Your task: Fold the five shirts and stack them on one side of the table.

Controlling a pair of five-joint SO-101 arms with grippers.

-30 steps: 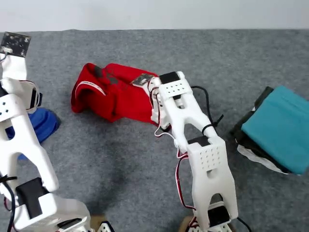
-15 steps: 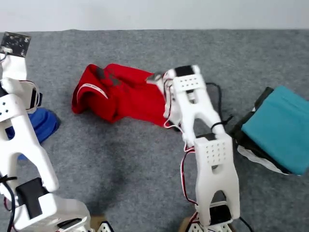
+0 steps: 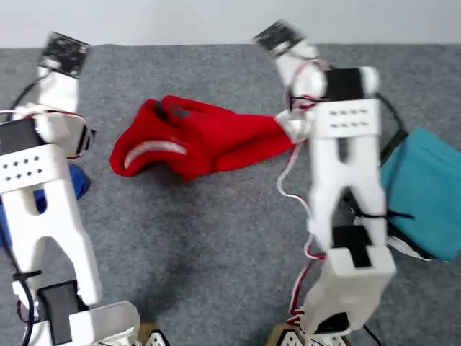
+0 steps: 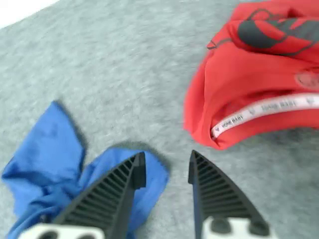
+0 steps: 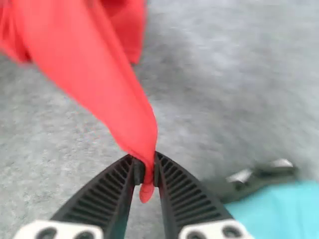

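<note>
My right pincer [image 5: 144,172]: clenched on red shirt [image 3: 209,137], now pulled farther toward the teal pile [image 3: 425,187], cloth stretched. My left pincer [image 4: 164,167]: released, over blue shirt [image 4: 50,149].

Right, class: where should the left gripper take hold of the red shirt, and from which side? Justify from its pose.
Probably the bunched end of the red shirt, with the white band, approached from the left arm's side. The right gripper pinches the opposite end, drawn to a point, so this free fold faces the open left gripper.
</note>
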